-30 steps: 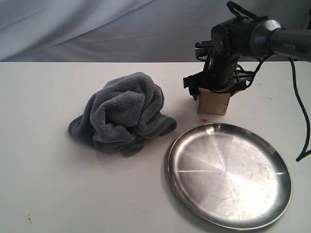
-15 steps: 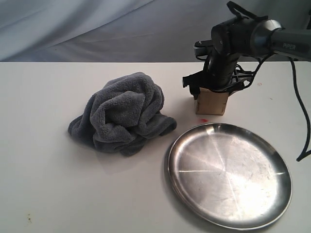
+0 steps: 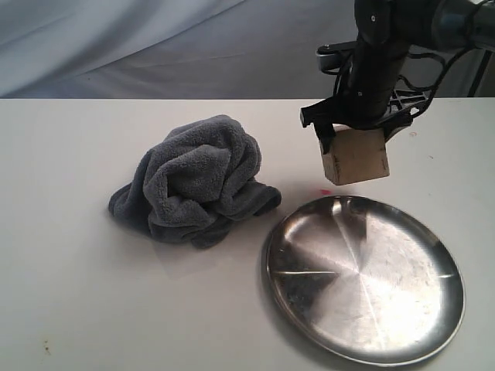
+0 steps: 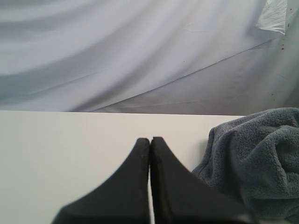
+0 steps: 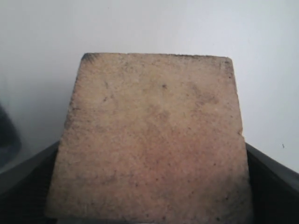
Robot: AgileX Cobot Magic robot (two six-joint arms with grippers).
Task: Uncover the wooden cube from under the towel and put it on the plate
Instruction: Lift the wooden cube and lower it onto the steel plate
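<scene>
The wooden cube (image 3: 355,155) hangs tilted above the table, just beyond the far rim of the silver plate (image 3: 294,309). My right gripper (image 3: 354,133) is shut on the wooden cube from above; in the right wrist view the cube (image 5: 152,140) fills the space between the dark fingers (image 5: 273,179). The dark grey towel (image 3: 197,179) lies crumpled in a heap left of the plate, and its edge also shows in the left wrist view as the towel (image 4: 257,158). My left gripper (image 4: 150,140) is shut on nothing, beside the towel.
A small red mark (image 3: 323,190) sits on the white table (image 3: 69,270) under the lifted cube. Grey backdrop cloth (image 3: 155,46) hangs behind the table. A black cable (image 3: 483,193) curves beside my right gripper.
My right gripper has lifted the wooden cube off the table and carried it slightly right, toward the plate; the cube now tilts. The towel and plate have not moved.
</scene>
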